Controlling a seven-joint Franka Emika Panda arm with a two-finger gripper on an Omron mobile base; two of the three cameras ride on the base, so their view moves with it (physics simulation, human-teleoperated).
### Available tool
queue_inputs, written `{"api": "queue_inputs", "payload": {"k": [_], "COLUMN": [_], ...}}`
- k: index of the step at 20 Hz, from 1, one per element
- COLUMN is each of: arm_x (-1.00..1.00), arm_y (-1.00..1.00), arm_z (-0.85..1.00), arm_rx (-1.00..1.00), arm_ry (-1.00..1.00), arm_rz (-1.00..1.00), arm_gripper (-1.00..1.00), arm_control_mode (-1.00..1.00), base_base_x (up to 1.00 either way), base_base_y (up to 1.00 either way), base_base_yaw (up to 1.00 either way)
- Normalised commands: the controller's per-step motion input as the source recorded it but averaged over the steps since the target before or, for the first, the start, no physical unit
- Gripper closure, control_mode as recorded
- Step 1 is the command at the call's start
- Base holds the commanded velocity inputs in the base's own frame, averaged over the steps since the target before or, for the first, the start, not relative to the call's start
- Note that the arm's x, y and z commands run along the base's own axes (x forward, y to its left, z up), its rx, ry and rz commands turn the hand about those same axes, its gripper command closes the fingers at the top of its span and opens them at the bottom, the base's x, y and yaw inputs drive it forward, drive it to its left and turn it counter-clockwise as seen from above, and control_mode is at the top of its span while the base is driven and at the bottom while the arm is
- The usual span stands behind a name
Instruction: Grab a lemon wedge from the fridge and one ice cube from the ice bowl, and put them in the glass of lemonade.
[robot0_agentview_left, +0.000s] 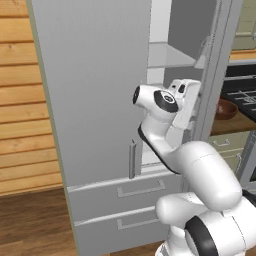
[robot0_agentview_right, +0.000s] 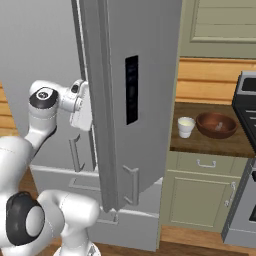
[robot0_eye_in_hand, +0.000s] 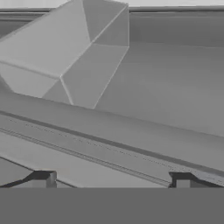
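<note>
reaching into the tall grey double-door fridge (robot0_agentview_left: 100, 100), the two-finger gripper (robot0_eye_in_hand: 113, 177) is spread open, holding nothing. no lemon wedge or ice is fetched yet; both wait for the small whitish cup of lemonade (robot0_agentview_right: 186, 126).

The fridge (robot0_agentview_left: 100, 100) runs off the top edge in both base views. Its doors hide most of the shelves. In the left base view the bowl (robot0_agentview_left: 226, 109) at 3 o'clock is half hidden behind the door edge. What lies in the bowl (robot0_agentview_right: 216, 125) is too small to tell. The claw (robot0_eye_in_hand: 111, 181) tips are cut off at 6 o'clock.
</note>
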Motion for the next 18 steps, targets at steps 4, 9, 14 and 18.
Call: {"api": "queue_inputs", "payload": {"k": [4,9,14,18], "arm_x": [-0.44,-0.12,0.0,0.0], "arm_y": [-0.49,-0.51,-0.61,-0.59], "arm_z": [0.0,0.01,0.0,0.0], "arm_rx": [0.0,0.0,0.0,0.0], "arm_ry": [0.01,0.01,0.0,0.0], "arm_rz": [-0.08,-0.07,-0.02,-0.02], "arm_gripper": [-1.0,-1.0,-1.0,-1.0], "arm_control_mode": [-1.0,-1.0,-1.0,-1.0], "base_base_x": [0.0,0.0,0.0,0.0], "base_base_y": [0.0,0.0,0.0,0.0], "base_base_yaw": [0.0,0.0,0.0,0.0]}}
